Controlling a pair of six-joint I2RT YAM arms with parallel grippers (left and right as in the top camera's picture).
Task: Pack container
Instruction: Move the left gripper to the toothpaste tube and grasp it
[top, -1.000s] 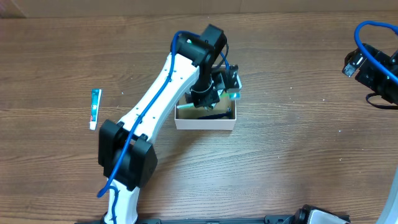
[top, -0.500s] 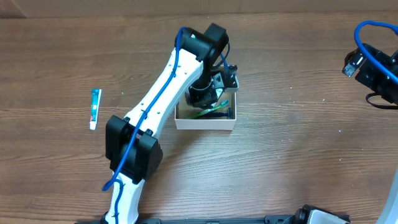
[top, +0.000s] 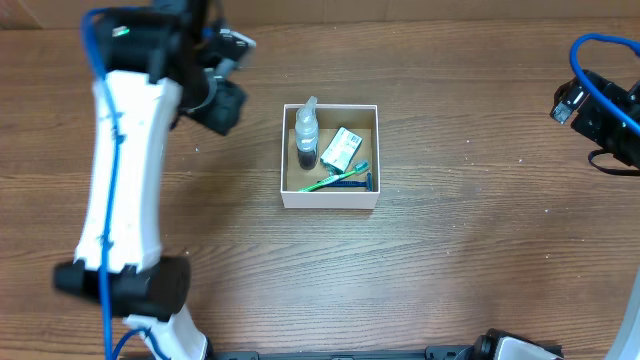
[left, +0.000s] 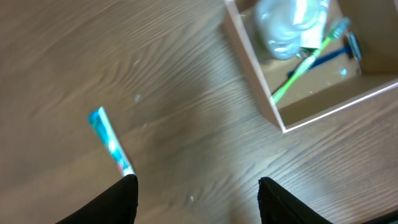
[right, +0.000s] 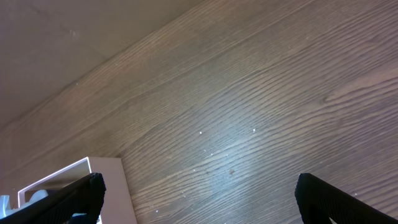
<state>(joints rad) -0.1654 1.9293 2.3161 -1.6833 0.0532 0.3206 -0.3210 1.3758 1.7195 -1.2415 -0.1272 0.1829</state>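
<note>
Fingers (left: 115, 202) of the left gripper (left: 198, 205) spread wide, empty, toothpaste tube (left: 111, 142) and container (top: 330, 200) corner well below, right gripper (right: 199, 202) wide open, empty, well apart.

The table (top: 450, 250) is brown wood, its grain running across the frame, with a few pale specks on the surface. The square white container (top: 330, 199) sits flat on it just above the middle of the overhead view. In the left wrist view a small teal-and-white tube (left: 111, 142) lies flat on the wood at lower left, well apart from the container at upper right.
</note>
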